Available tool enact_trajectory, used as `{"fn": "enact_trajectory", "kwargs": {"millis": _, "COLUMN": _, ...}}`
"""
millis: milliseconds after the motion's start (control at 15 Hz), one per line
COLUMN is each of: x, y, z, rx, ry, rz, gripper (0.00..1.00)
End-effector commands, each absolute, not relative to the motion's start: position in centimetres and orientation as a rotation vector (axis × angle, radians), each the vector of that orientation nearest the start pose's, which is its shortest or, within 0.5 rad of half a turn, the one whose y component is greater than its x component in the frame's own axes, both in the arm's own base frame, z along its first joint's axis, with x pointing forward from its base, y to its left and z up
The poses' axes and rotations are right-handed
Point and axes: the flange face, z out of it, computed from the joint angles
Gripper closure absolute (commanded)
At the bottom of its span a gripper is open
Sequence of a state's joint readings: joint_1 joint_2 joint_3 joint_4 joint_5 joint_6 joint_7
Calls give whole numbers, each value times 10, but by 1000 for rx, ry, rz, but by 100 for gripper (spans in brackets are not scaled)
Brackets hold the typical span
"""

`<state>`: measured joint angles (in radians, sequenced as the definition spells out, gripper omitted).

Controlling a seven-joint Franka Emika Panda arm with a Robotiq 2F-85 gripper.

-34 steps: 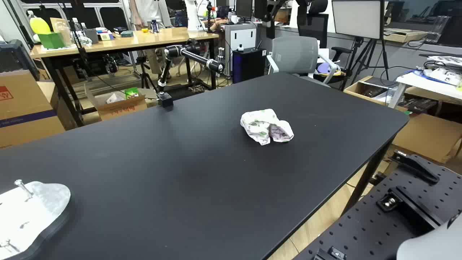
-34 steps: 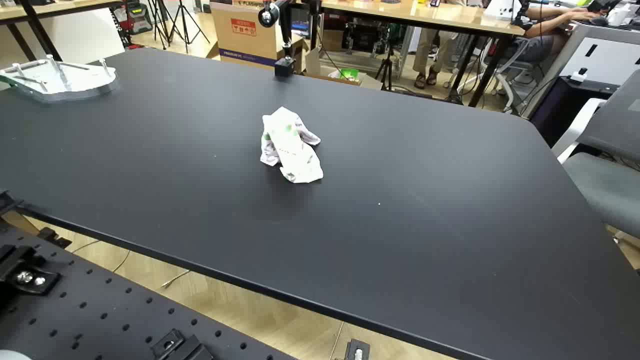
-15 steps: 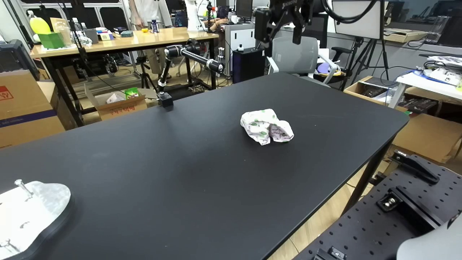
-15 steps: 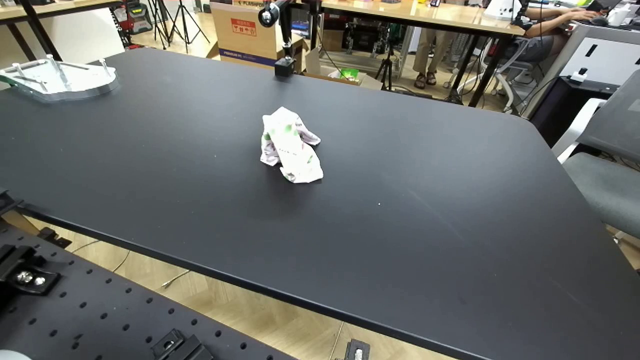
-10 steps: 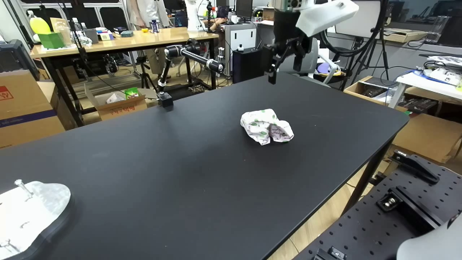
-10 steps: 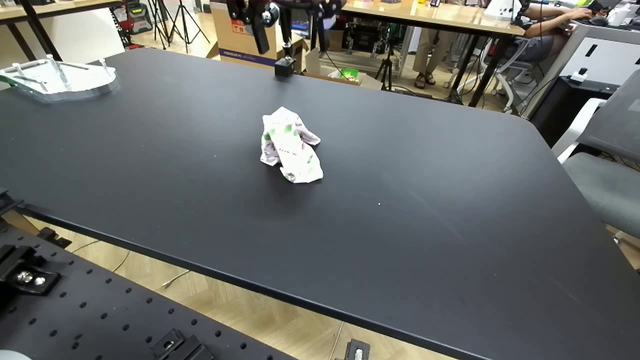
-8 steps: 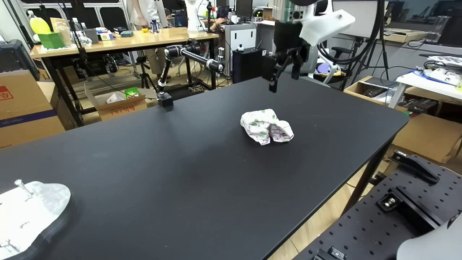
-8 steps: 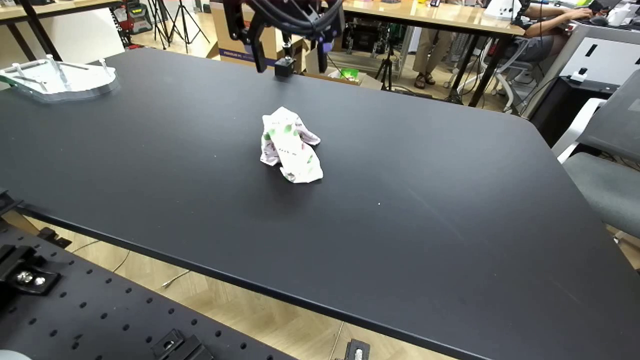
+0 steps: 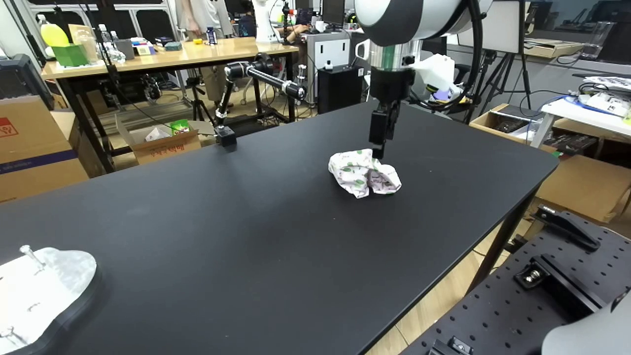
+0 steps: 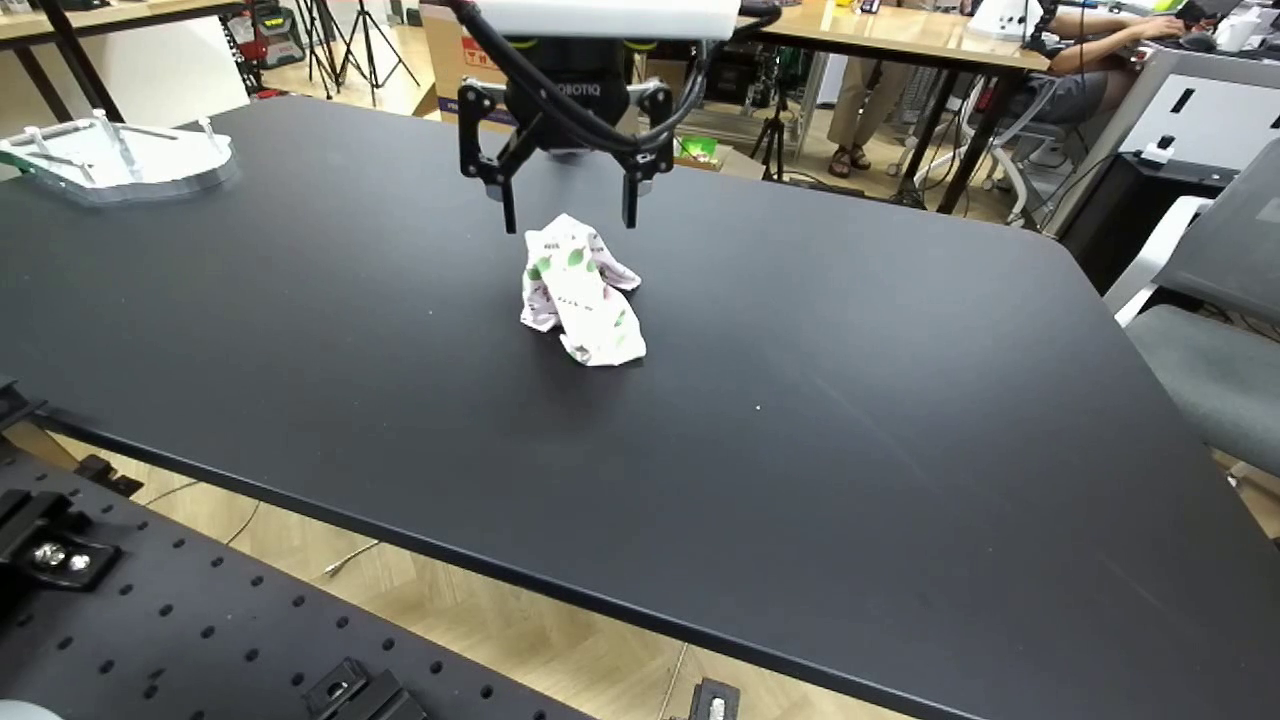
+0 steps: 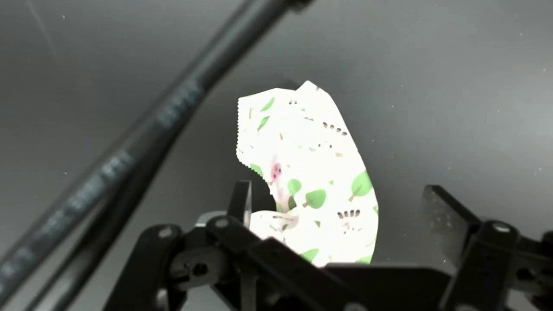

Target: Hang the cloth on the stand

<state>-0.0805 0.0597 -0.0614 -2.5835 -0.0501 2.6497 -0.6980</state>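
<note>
The cloth, white with green leaf prints, lies crumpled on the black table in both exterior views (image 9: 355, 172) (image 10: 590, 300). My gripper (image 10: 570, 226) is open and points down just above the cloth, one finger to each side of its far end. In an exterior view it is seen side-on (image 9: 378, 153). In the wrist view the cloth (image 11: 315, 172) lies between the open fingers (image 11: 338, 192), with its lower end hidden by the gripper. A whitish flat base with short upright pegs, apparently the stand (image 9: 74, 273), sits away from the cloth; it also shows in an exterior view (image 10: 150, 165).
A black jointed mount (image 9: 226, 135) is fixed at the table's far edge. A perforated black plate (image 9: 493, 305) lies beyond the near edge, with a gap between. A grey chair (image 10: 1220, 300) stands at the table's end. Black cables (image 11: 142, 168) cross the wrist view.
My gripper has come into view from above and moved down to just over the cloth, turning as it came; its fingers stay apart. The cloth and the stand have not moved.
</note>
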Motion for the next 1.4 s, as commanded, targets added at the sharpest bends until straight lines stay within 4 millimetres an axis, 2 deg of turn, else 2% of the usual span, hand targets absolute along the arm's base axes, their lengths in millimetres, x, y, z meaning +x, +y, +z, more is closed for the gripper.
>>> {"fn": "enact_trajectory", "kwargs": {"millis": 0, "x": 462, "y": -63, "z": 225, "rx": -2899, "ry": -1222, "rz": 89, "gripper": 0}}
{"fn": "enact_trajectory", "kwargs": {"millis": 200, "x": 469, "y": -62, "z": 212, "rx": -2772, "ry": -1446, "rz": 160, "gripper": 0}}
{"fn": "enact_trajectory", "kwargs": {"millis": 267, "x": 471, "y": -63, "z": 209, "rx": -2746, "ry": -1472, "rz": 169, "gripper": 25}}
{"fn": "enact_trajectory", "kwargs": {"millis": 333, "x": 473, "y": -63, "z": 207, "rx": -2724, "ry": -1497, "rz": 171, "gripper": 26}}
{"fn": "enact_trajectory", "kwargs": {"millis": 400, "x": 475, "y": -64, "z": 206, "rx": -2700, "ry": -1524, "rz": 178, "gripper": 32}}
{"fn": "enact_trajectory", "kwargs": {"millis": 1000, "x": 484, "y": -69, "z": 224, "rx": -2719, "ry": -1575, "rz": 188, "gripper": 96}}
{"fn": "enact_trajectory", "kwargs": {"millis": 1133, "x": 488, "y": -68, "z": 231, "rx": -2779, "ry": -1475, "rz": 155, "gripper": 100}}
{"fn": "enact_trajectory", "kwargs": {"millis": 1333, "x": 501, "y": -66, "z": 248, "rx": -2884, "ry": -1224, "rz": 100, "gripper": 99}}
